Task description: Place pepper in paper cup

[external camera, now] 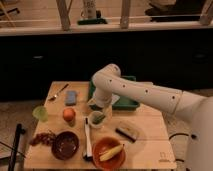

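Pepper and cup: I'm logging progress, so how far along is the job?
The pepper already sits in the paper cup, one end poking above the rim. The pincer hangs right above the cup. It has let go. Left: draw the arm away.

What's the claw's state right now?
Claw: right above the paper cup, with the pepper in the cup; open.

Dim room: dark cabinets (60, 60) behind a wooden table (145, 142).
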Tool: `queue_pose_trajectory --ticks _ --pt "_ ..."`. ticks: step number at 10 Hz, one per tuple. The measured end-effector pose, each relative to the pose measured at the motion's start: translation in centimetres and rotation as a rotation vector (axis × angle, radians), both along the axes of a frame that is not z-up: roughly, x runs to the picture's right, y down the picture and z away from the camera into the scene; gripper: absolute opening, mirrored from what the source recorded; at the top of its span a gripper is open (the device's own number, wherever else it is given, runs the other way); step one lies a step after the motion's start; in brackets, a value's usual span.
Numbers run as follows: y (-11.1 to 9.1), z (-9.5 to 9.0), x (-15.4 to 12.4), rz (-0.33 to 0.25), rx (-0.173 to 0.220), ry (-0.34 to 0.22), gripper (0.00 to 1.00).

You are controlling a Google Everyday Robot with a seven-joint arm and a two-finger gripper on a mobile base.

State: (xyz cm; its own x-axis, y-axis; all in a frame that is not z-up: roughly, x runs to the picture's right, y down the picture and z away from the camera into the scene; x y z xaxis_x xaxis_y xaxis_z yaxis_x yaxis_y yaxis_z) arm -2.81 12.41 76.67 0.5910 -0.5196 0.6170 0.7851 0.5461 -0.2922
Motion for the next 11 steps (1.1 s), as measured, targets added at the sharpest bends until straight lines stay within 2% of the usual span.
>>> queue_pose_trajectory --ticks 11 --pt "-0.53 0.11 0.34 -0.013 -0.013 -0.017 0.8"
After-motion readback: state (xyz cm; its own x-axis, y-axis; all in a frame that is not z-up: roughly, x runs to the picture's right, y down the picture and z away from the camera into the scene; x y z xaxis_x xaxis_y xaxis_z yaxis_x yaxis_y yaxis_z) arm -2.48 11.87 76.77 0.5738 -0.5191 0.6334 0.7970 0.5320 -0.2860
